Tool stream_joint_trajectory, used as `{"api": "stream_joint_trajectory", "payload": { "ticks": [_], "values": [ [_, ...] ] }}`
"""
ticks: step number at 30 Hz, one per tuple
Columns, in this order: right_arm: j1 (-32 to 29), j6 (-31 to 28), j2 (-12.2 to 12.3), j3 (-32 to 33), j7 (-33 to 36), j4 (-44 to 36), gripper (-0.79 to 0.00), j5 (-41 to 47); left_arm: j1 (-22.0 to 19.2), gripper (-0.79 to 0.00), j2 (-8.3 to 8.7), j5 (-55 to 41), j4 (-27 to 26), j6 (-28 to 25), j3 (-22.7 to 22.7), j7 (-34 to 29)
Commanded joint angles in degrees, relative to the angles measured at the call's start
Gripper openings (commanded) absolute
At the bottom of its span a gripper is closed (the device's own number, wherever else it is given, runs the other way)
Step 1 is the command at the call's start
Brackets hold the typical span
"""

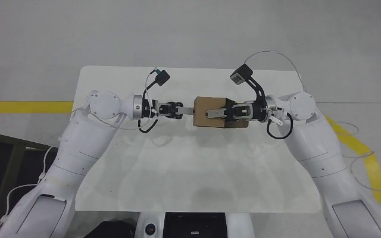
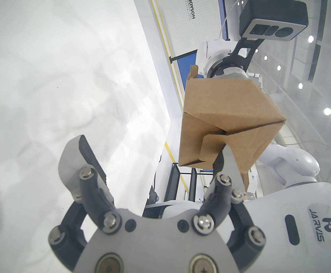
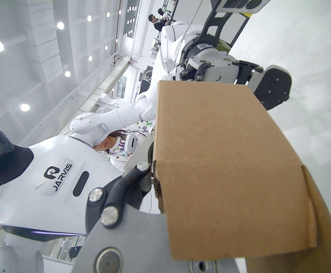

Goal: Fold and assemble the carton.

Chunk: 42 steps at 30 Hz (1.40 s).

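1. Here, the carton (image 1: pixel 207 104) (image 2: pixel 227 113) (image 3: pixel 219 155) sits over the far middle of the white table (image 1: pixel 178 172), between the two grippers; it is a brown box, and the end facing the left arm has its flaps folded in.
2. The right gripper (image 1: pixel 215 112) is clamped on the carton's wall; one silver finger lies along the top face, and in the right wrist view a finger (image 3: pixel 144 157) presses against the box's edge.
3. The left gripper (image 1: pixel 186 110) (image 2: pixel 152 150) is spread wide and grips nothing; one fingertip (image 2: pixel 224 155) touches the folded end at the seam where the flaps meet, and the other stands well off to the side.
4. Past the carton's far edge, the right wrist view shows a black pad (image 3: pixel 271 88) of the left gripper.
5. A black wrist camera (image 1: pixel 239 77) (image 2: pixel 274 20) rides on a bracket above the right arm; a yellow floor line (image 1: pixel 36 107) runs beside the table.
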Motion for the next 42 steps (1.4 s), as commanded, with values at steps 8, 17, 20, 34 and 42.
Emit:
{"api": "stream_joint_trajectory", "payload": {
  "ticks": [8, 17, 20, 34, 42],
  "values": [
    [0.2, -1.1, -0.5, -0.4, 1.2, 0.8, -0.785, 2.5, 0.3, 0.000, -0.04, -0.4, 0.0, 0.1, 0.2, -0.3],
    [1.0, -2.1, -1.4, -2.2, 1.7, 2.2, -0.785, 4.2, -0.3, 0.000, -0.39, -2.1, 0.4, -0.2, 0.7, -0.7],
    [1.2, -2.4, -1.7, -2.5, 2.0, 2.7, -0.785, 4.8, -0.5, 0.000, -0.52, -2.5, 0.5, -0.3, 1.0, -0.8],
    [1.6, -3.1, -2.3, -2.5, 2.7, 4.0, -0.785, 5.8, -1.3, 0.000, -1.04, -3.1, 0.9, -1.0, 2.0, -1.0],
    [1.7, -1.8, -1.8, -1.3, 2.4, 7.1, -0.785, 1.3, -1.2, 0.000, -0.44, -0.8, 2.4, -1.7, -0.1, -0.4]
  ]
}}
